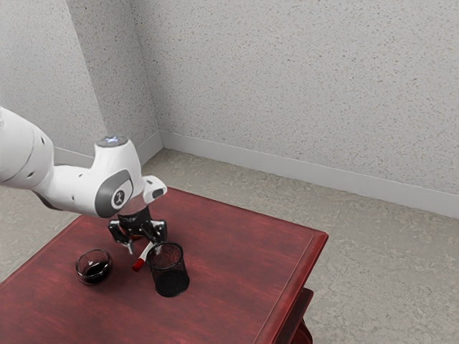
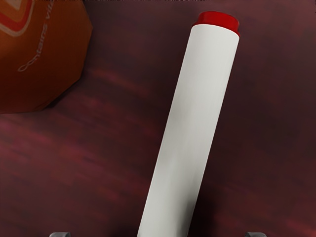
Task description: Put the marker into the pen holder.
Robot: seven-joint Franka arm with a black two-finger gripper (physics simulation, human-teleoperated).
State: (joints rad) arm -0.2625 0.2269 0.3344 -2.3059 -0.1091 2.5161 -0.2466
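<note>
Exterior view: gripper [image 1: 145, 249] spread, nothing pinched, low over tabletop [image 1: 229, 294]. Done so far: hand looks approx. lined up w/ marker [image 1: 145, 254]. Left: grasp, lift, drop in pen holder [image 1: 171, 274], i.e. most of task. Marker's lying on tabletop, in from its far corner, just beside holder. Rel. to hand: marker's directly under, running betw. the parted fingers, touching neither per wrist view. Orange obj. [image 2: 39, 59] near marker.
</note>
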